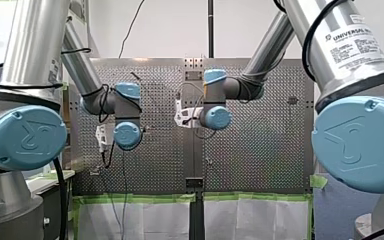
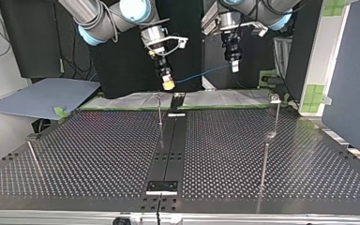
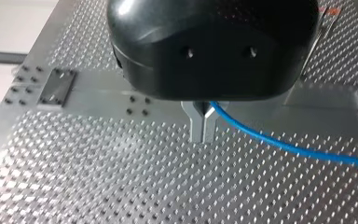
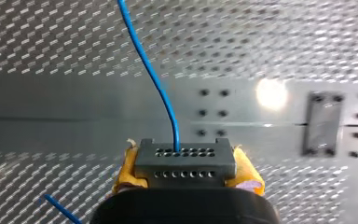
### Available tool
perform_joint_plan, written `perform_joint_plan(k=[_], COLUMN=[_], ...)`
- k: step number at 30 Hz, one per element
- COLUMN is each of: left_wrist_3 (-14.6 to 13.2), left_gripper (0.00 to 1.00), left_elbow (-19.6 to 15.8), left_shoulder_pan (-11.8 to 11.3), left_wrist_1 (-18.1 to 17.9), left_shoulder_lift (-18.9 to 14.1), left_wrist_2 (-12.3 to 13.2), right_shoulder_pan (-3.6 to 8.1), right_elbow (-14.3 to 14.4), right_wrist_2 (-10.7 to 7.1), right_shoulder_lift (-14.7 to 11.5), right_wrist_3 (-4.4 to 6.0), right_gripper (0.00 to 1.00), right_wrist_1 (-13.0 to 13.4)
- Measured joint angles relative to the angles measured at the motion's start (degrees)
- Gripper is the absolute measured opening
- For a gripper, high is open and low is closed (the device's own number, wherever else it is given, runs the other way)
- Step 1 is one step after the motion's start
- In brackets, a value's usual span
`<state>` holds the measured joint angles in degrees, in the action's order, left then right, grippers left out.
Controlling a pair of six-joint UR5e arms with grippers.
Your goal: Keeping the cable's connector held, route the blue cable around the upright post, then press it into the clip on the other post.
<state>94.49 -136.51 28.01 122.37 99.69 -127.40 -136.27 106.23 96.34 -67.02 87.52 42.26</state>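
In the right wrist view my right gripper point(image 4: 185, 171) is shut on a grey connector point(image 4: 185, 158), held between its yellow pads point(image 4: 127, 170). The blue cable point(image 4: 153, 79) leaves the connector and runs ahead over the table. In the left wrist view, my left gripper point(image 3: 203, 134) has its metal fingers point(image 3: 197, 123) shut on the blue cable point(image 3: 289, 145), which trails off to one side. The top view shows both grippers high above the table's far edge: my right gripper point(image 2: 168, 82) at left, my left gripper point(image 2: 234, 64) at right, the cable point(image 2: 201, 73) sagging between them.
A thin upright post point(image 2: 160, 114) stands below my right gripper near the table's middle strip. At the top view's right are a post with a small block on top point(image 2: 275, 100) and a nearer post point(image 2: 265, 157). Another post point(image 2: 33, 157) stands at the left.
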Motion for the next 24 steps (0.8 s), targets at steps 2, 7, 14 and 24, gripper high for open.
perform_joint_plan(k=[2,7,14,24], left_wrist_3=[0.0,0.3,0.9,0.8], left_gripper=[0.0,0.0,0.0,0.0], left_elbow=[0.0,1.0,4.7,10.0], left_shoulder_pan=[-1.1,-3.8,-7.1,-8.6], left_wrist_1=[1.1,3.9,8.0,13.3], left_shoulder_lift=[-1.2,-3.9,-8.0,-13.3], left_wrist_2=[0.7,1.7,1.5,1.1], right_shoulder_pan=[-0.1,-0.19,-0.03,0.06], right_elbow=[-1.0,-3.5,-7.4,-12.4], right_wrist_2=[-0.81,-3.19,-5.39,-6.13], right_shoulder_lift=[-0.9,-1.7,-1.8,-2.0], right_wrist_3=[0.14,-0.01,0.19,0.22], right_gripper=[0.0,0.0,0.0,0.0], right_wrist_1=[-1.0,-3.5,-5.5,-9.0])
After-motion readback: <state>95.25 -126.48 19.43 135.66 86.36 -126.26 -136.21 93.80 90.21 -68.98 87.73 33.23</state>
